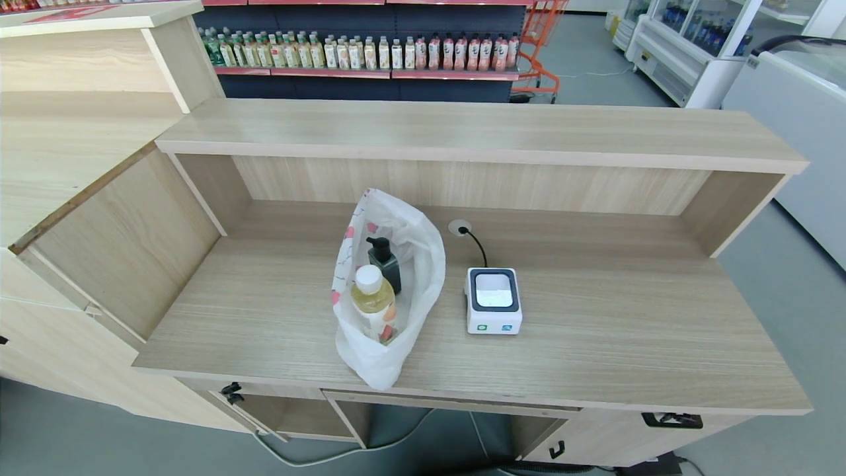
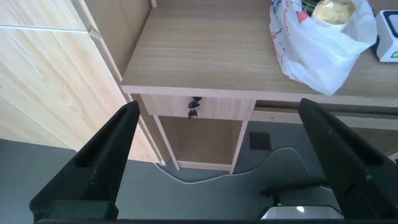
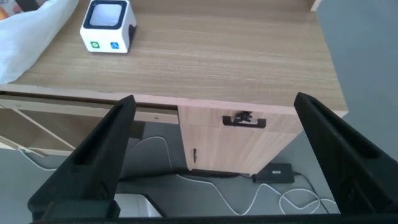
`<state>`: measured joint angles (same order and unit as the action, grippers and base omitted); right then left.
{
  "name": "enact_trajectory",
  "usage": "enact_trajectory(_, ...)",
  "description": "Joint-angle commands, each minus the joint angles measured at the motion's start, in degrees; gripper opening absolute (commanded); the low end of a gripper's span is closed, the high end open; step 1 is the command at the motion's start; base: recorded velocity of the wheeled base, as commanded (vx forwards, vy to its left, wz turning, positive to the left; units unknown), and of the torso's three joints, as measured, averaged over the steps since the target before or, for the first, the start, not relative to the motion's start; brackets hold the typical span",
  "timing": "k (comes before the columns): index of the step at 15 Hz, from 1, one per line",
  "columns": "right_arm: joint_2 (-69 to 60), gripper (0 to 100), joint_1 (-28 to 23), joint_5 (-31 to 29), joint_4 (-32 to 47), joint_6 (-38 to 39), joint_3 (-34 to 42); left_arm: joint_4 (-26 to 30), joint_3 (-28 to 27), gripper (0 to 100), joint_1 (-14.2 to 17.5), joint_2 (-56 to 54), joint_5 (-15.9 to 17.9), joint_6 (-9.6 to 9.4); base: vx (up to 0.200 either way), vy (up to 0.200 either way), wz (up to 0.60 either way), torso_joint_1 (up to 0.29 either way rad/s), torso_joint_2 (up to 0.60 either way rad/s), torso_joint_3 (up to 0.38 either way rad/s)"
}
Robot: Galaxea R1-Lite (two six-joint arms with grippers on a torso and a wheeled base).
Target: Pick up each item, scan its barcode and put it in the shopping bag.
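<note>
A white plastic shopping bag (image 1: pixel 423 264) stands open on the wooden counter (image 1: pixel 595 330), left of centre. Inside it stand a yellow drink bottle with a white cap (image 1: pixel 373 301) and a dark pump bottle (image 1: pixel 383 261). Right of the bag sits the white barcode scanner (image 1: pixel 492 301), with its cable running to a hole in the counter. My left gripper (image 2: pixel 217 149) hangs open in front of the counter's front edge, with the bag (image 2: pixel 323 53) beyond it. My right gripper (image 3: pixel 217 149) is open too, before the counter, with the scanner (image 3: pixel 109 25) far off.
A raised shelf (image 1: pixel 476 132) runs along the counter's back, with side walls left and right. Below the front edge are drawers with black handles (image 3: pixel 244 119) and loose cables on the floor. Shelves of bottles (image 1: pixel 357 53) and freezers stand beyond.
</note>
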<state>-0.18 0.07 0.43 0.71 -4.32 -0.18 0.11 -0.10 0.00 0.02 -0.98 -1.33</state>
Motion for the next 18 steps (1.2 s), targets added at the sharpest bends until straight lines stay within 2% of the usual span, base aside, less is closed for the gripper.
enact_trajectory(1, 0.18, 100, 0.01, 0.01, 0.00, 0.01, 0.01, 0.07, 0.01, 100, 0.00, -0.02, 0.01, 0.89, 0.000, 0.000, 0.00, 0.000, 0.00, 0.000)
enact_trajectory(3, 0.18, 100, 0.01, 0.01, 0.00, 0.01, 0.01, 0.07, 0.01, 100, 0.00, -0.02, 0.01, 0.63, 0.000, 0.000, 0.00, 0.000, 0.00, 0.000)
enact_trajectory(13, 0.18, 100, 0.01, 0.01, 0.00, -0.61, 0.01, 0.07, 0.01, 100, 0.00, 0.77, 0.10, 0.54, 0.200, 0.000, 0.00, 0.005, 0.00, 0.003)
enact_trajectory(17, 0.18, 100, 0.01, 0.01, 0.00, 0.01, 0.01, 0.07, 0.01, 100, 0.00, -0.02, 0.01, 0.98, 0.000, 0.000, 0.00, 0.000, 0.00, 0.000)
enact_trajectory(18, 0.18, 0, 0.01, 0.01, 0.00, 0.10, 0.01, 0.07, 0.01, 100, 0.00, -0.02, 0.01, 0.98, 0.000, 0.000, 0.00, 0.000, 0.00, 0.000)
